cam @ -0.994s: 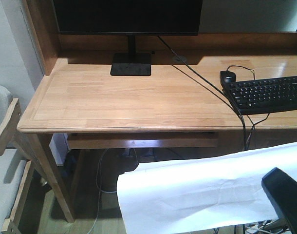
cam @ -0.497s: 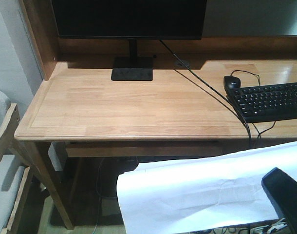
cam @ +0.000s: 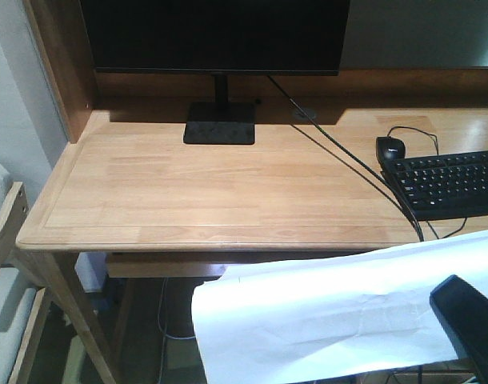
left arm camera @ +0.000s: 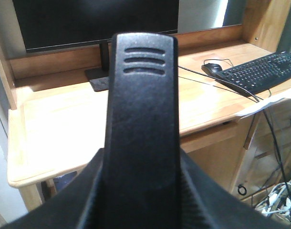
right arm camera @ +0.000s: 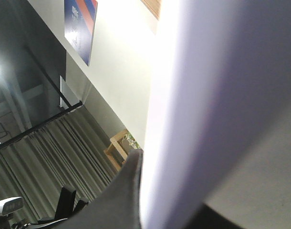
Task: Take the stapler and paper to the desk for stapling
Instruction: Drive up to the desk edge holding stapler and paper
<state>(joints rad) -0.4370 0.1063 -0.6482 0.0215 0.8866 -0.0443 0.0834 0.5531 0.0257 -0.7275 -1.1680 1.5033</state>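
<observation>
Paper (cam: 324, 312), stapler (left arm camera: 140, 119) held before desk (cam: 188, 192) front edge; keyboard (cam: 452, 182) right, monitor (cam: 216, 36) rear.

One desk (cam: 188, 192), one monitor (cam: 216, 36), one keyboard (cam: 452, 182), one mouse (cam: 390, 147), one white paper sheet (cam: 308, 320), one black stapler (left arm camera: 141, 119), one chair (cam: 8, 240).

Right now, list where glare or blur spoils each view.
Front view: sharp, glare on the desk at right rear; left wrist view: stapler blocks the centre, desk washed out; right wrist view: paper blurred, its edge blown white.
</observation>
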